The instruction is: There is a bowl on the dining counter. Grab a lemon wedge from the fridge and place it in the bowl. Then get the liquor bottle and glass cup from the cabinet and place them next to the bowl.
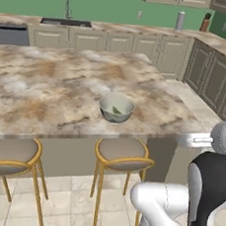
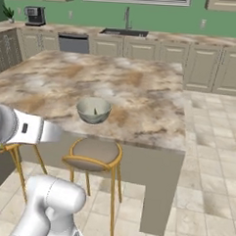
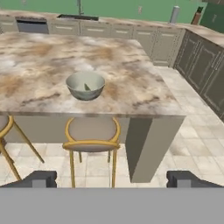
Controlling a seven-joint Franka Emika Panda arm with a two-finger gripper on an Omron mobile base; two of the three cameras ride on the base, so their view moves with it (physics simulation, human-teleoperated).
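Pale green lemon wedge (image 1: 116, 110) lies in the grey-green ceramic bowl (image 1: 116, 108) on the marbled dining counter (image 1: 49, 83). My gripper (image 3: 112, 178) is spread, empty, at 6 o'clock of the bowl. Judged next: fetch bottle and cup, keeping 3 o'clock of the bowl for them.

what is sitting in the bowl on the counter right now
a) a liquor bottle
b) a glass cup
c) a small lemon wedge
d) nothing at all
c: a small yellow-green lemon wedge lies inside the bowl on the marble counter, and no cup or bottle stands beside it.
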